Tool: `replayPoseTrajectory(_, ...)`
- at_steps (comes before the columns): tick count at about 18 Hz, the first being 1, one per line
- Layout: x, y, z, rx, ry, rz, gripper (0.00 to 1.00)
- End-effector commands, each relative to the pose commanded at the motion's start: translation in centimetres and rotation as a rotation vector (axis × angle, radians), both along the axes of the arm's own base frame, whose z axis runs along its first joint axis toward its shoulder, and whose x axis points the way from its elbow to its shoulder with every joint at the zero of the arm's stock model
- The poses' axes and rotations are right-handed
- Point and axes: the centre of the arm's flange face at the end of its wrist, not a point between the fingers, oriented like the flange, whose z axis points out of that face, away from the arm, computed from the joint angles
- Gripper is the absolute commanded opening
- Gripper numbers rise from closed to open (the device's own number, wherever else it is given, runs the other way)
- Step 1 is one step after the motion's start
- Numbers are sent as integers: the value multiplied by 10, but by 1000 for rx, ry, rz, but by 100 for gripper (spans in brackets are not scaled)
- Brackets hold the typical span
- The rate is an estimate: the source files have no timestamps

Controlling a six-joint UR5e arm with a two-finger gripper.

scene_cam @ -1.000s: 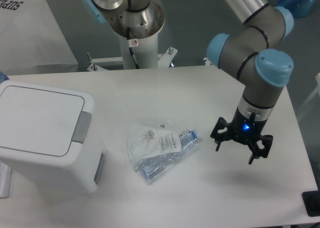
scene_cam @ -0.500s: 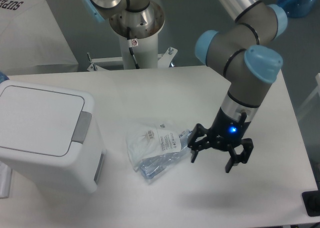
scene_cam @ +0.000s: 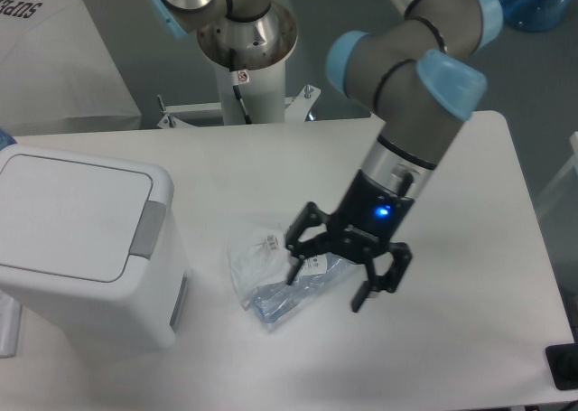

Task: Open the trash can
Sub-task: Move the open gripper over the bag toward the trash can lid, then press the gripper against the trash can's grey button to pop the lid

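Swinging leftward over the bagged bottle, the open-jawed gripper approaches the closed trash can, whose grey push tab awaits pressing.

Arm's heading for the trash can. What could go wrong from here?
1. The open pincer hangs high, right over the bagged bottle. Lowered too soon on the way left, it may snag or drag the bag toward the trash can.
2. The grey push tab is a narrow strip at the lid's right edge; a slightly off press would land on the lid or rim and leave it closed.
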Motion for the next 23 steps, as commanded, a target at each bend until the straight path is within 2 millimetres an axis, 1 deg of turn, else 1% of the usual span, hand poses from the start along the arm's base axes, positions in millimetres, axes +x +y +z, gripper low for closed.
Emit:
replayPoseTrajectory(2,27,-1,15,10,5,-16,100)
replayPoseTrajectory(3,36,-4,24,17,15,-19,100)
replayPoseTrajectory(4,43,-6,28,22,16,-24,100)
replayPoseTrajectory(5,60,-2,33,26,21,-47,100)
replayPoseTrajectory(6,71,1,37,30,25,-62,100)
replayPoseTrajectory(7,84,-1,33,22,19,-74,100)
replayPoseTrajectory(10,103,3,22,23,25,-102,100)
replayPoseTrajectory(12,109,8,19,28,30,-113,100)
replayPoseTrajectory(14,111,8,13,22,24,-117,100)
replayPoseTrajectory(18,111,7,10,18,24,-118,100)
replayPoseTrajectory(20,111,6,4,13,19,-120,100)
replayPoseTrajectory(23,111,8,2,10,16,-122,100)
